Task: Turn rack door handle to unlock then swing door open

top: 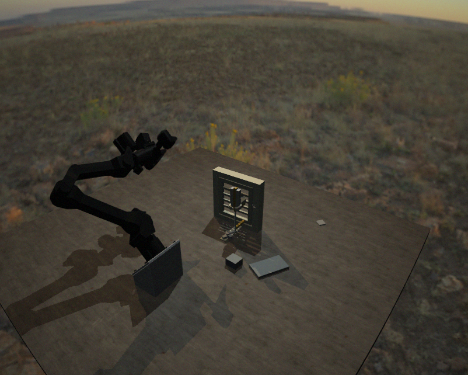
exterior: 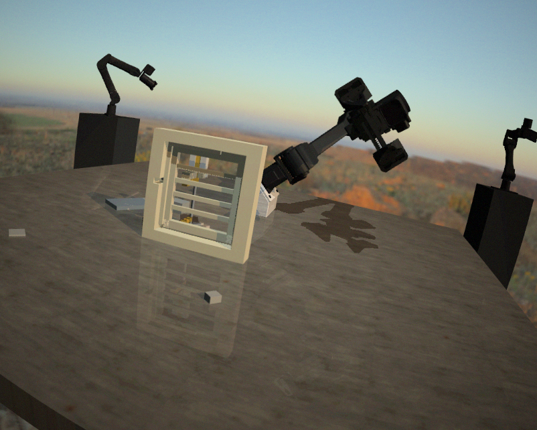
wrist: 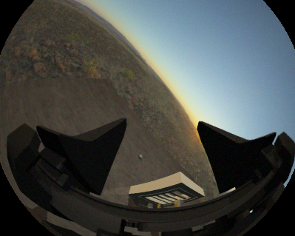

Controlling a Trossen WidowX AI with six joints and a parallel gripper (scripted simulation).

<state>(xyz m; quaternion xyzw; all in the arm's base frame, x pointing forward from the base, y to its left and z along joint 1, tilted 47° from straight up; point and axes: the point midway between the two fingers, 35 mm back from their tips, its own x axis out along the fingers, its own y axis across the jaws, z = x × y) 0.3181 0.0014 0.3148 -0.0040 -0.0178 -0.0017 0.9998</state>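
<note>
Rack door [top: 251, 199] [exterior: 236, 209] [wrist: 163, 198] shut in pale frame [top: 238, 175] [exterior: 252, 205] [wrist: 160, 183], w/ slatted opening.

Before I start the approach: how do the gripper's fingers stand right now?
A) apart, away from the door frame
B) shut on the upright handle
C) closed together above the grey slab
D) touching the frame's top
A: the gripper has its fingers wide apart, clear of the door frame.
</note>
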